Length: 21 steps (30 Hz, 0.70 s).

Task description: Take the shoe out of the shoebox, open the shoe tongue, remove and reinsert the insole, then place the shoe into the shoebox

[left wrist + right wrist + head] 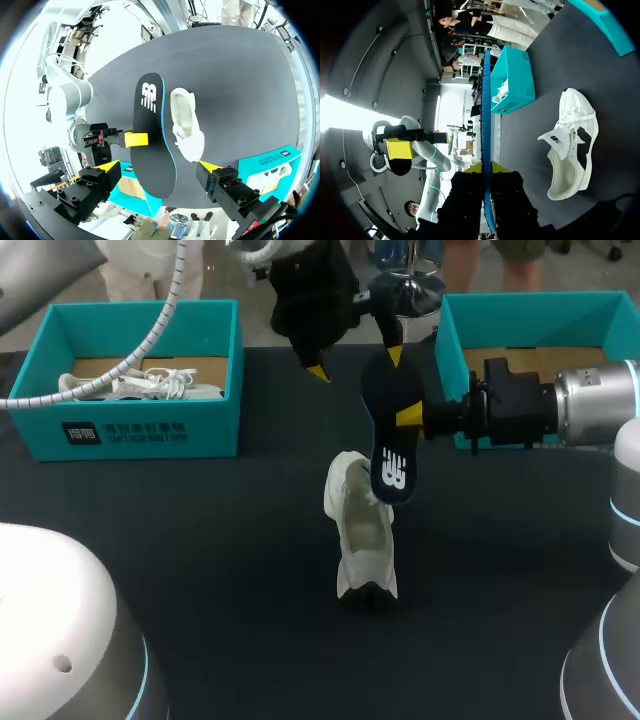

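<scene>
The insole (393,430) hung in the air just above the shoe (362,535), dark, with a white logo on its face. Only the right wrist view showed it edge-on, a thin blue line pinched between the right gripper's (486,167) two yellow tips. That view also showed the white shoe lying on the table (200,570) with its tongue pulled open. The left wrist view showed the left gripper (159,165) spread wide around the insole's plain end, clear of it. Another shoe (150,385) lay in the left box (140,425).
</scene>
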Each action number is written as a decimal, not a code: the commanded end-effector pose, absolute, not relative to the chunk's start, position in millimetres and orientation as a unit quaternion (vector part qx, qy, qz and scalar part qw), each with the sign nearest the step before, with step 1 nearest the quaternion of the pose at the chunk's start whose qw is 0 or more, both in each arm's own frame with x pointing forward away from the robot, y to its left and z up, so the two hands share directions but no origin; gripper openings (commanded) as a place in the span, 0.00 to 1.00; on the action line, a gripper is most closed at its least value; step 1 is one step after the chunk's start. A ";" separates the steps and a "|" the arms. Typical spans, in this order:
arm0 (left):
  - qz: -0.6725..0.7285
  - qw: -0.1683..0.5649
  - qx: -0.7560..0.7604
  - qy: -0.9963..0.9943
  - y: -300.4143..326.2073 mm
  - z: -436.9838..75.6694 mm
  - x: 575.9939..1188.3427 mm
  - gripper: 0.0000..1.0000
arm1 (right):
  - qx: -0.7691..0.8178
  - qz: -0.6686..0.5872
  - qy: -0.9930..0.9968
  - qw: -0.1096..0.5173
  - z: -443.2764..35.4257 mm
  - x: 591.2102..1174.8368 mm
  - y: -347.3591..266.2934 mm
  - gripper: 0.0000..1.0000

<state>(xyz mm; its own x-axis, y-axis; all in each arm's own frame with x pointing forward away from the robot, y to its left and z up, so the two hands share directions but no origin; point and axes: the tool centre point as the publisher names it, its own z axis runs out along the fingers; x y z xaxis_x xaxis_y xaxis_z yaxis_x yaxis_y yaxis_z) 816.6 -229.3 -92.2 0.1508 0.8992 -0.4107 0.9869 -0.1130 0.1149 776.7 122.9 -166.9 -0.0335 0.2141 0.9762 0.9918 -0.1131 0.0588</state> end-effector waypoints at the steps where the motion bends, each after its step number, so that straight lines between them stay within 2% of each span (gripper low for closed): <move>1: -0.204 0.266 0.713 0.616 -219.7 -98.9 812.7 1.00 | -0.571 -0.483 -0.531 0.398 -164.9 774.7 122.5 0.00; 13: -0.323 0.364 0.665 0.566 -214.1 -107.2 817.6 1.00 | -0.576 -0.483 -0.528 0.395 -161.3 775.2 121.5 0.00; 21: -0.349 0.411 0.650 0.535 -209.4 -111.4 818.9 1.00 | -0.580 -0.485 -0.524 0.393 -160.6 774.4 121.2 0.00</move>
<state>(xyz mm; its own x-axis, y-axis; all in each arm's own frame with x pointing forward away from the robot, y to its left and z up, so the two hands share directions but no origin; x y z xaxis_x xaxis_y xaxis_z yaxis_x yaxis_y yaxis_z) 824.1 -215.1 -105.4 0.1792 0.6765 -0.7144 0.9834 -0.1030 0.1491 777.0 119.9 -161.4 -0.0221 0.2211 0.9750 0.9891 -0.1370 0.0534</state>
